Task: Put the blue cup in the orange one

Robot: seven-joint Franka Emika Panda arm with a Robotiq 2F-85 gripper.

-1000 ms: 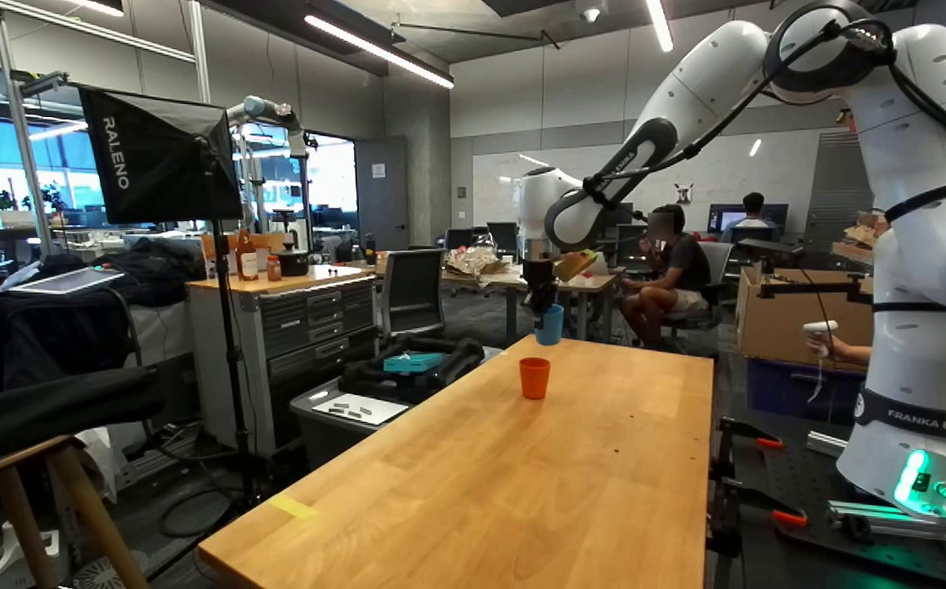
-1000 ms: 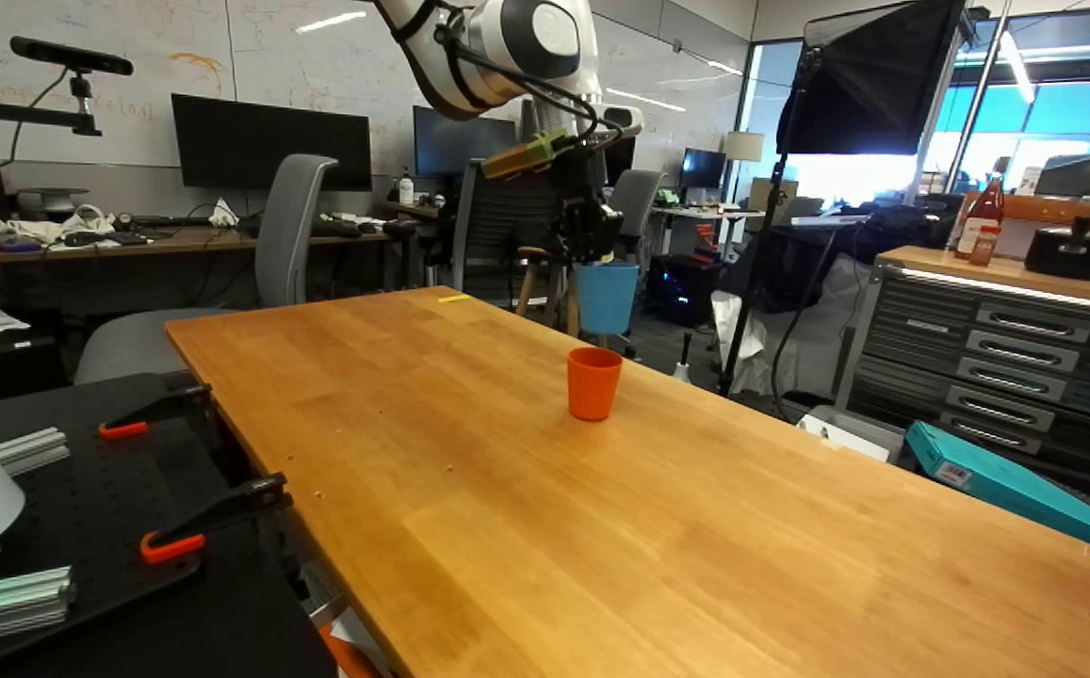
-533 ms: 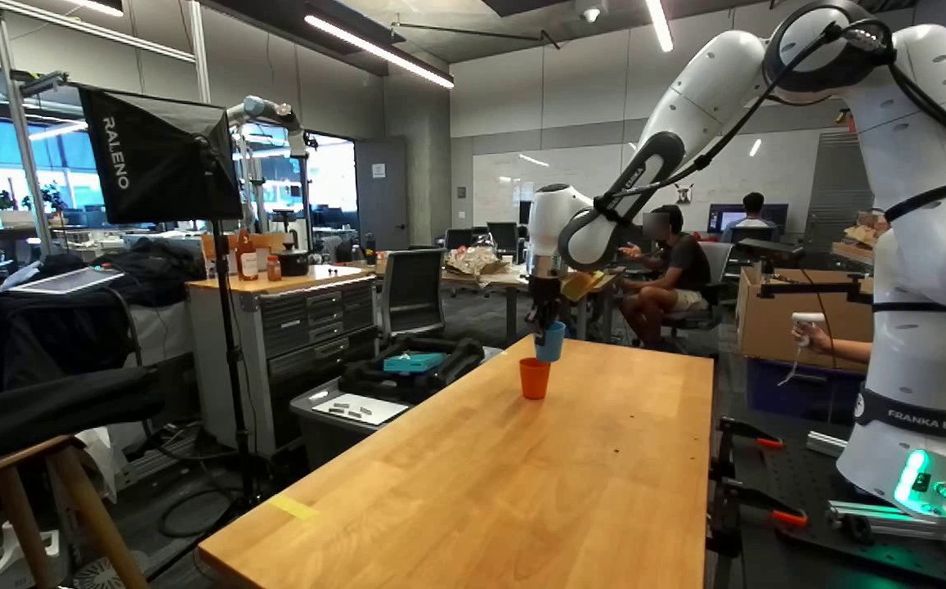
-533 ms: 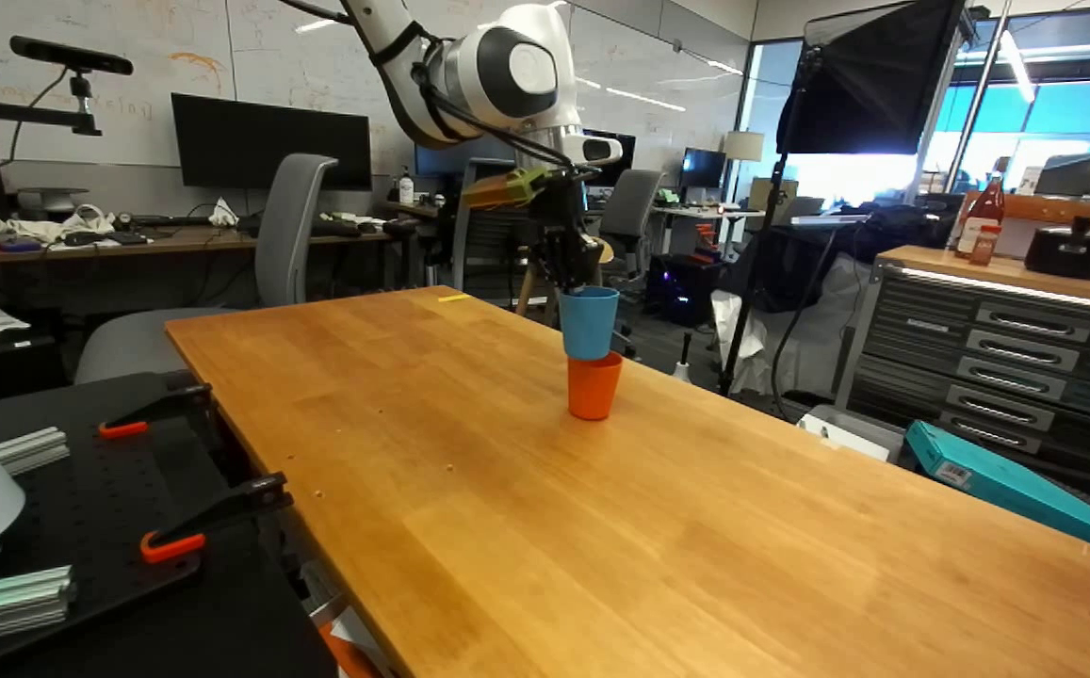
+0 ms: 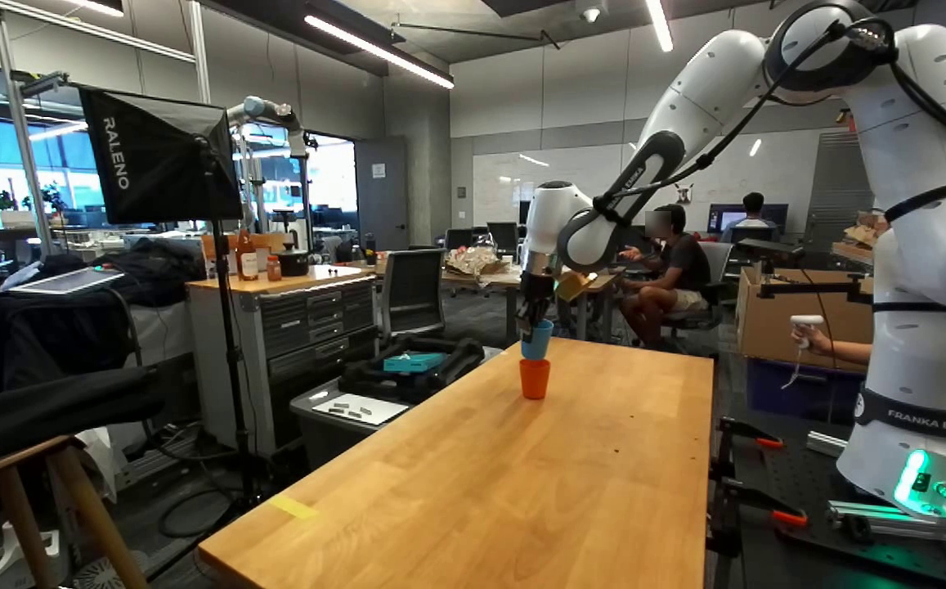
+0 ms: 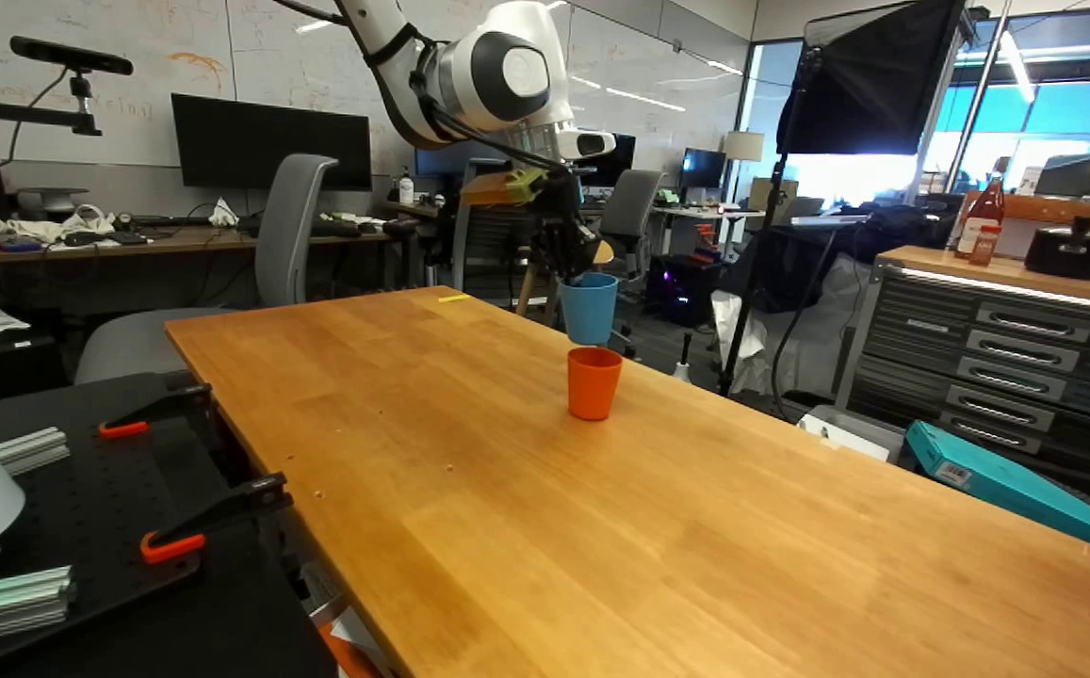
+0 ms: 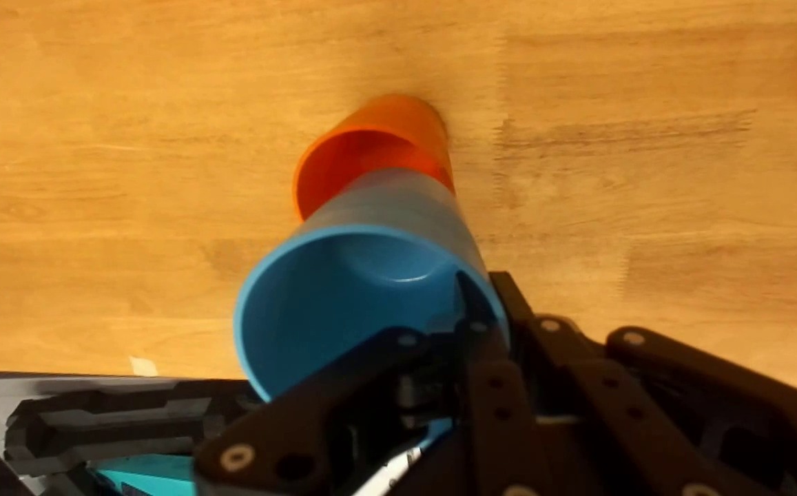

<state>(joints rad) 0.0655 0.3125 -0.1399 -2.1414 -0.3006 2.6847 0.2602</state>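
The blue cup (image 5: 540,339) is in the air just above the orange cup (image 5: 535,380), slightly tilted. My gripper (image 5: 531,327) is shut on the blue cup's rim wall. In the wrist view the gripper (image 7: 488,296) has one finger inside the blue cup (image 7: 343,296) and one outside. There the blue cup covers part of the mouth of the orange cup (image 7: 408,117). In an exterior view the blue cup (image 6: 590,314) is under the gripper (image 6: 580,275), its bottom about level with the rim of the upright orange cup (image 6: 593,386), apparently not inside it.
The orange cup stands on the wooden table (image 6: 658,527), near its long edge. Past that edge are a bin with a teal box (image 5: 413,361) and a softbox light (image 5: 162,155). Clamps (image 6: 215,518) hold the table's other side. A chair (image 6: 290,226) stands beyond the table.
The gripper and blue cup came down toward the orange cup, then rose slightly and shifted sideways over it in the last half second. The orange cup has not moved.
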